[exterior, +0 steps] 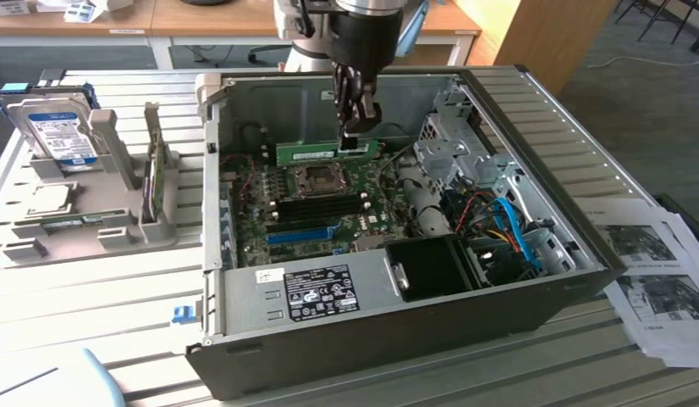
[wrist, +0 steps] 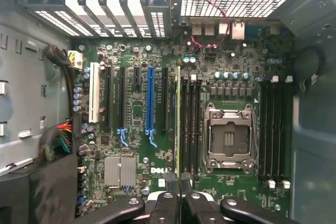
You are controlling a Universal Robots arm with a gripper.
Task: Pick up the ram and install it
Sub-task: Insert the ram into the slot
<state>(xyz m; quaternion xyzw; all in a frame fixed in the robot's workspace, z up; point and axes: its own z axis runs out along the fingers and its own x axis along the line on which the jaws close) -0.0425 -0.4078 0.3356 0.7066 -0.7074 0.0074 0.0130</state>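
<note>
The one gripper [exterior: 355,136] hangs inside the open computer case [exterior: 383,339], its two fingers pressed in on a single green stick, the ram [exterior: 321,153], which they pinch by its upper edge near the end toward the exterior view's right. The ram stands on edge, long side level, over the middle of the motherboard [exterior: 315,208]. In the wrist view the gripper [wrist: 179,182] holds the ram [wrist: 178,119] edge-on as one thin line, just beside the dark memory slots next to the one processor socket [wrist: 230,137]. Whether its lower edge touches a slot cannot be told. On the socket's other side lie four more dark memory slots [wrist: 275,129]. One bright blue slot [wrist: 150,98] runs parallel to the ram, apart from it, and beyond that is one white slot [wrist: 94,98]. Outside the case, at the exterior view's left, one hard drive [exterior: 55,131] stands in a grey tray [exterior: 55,242]. Printed sheets [exterior: 655,271] lie at the right.
</note>
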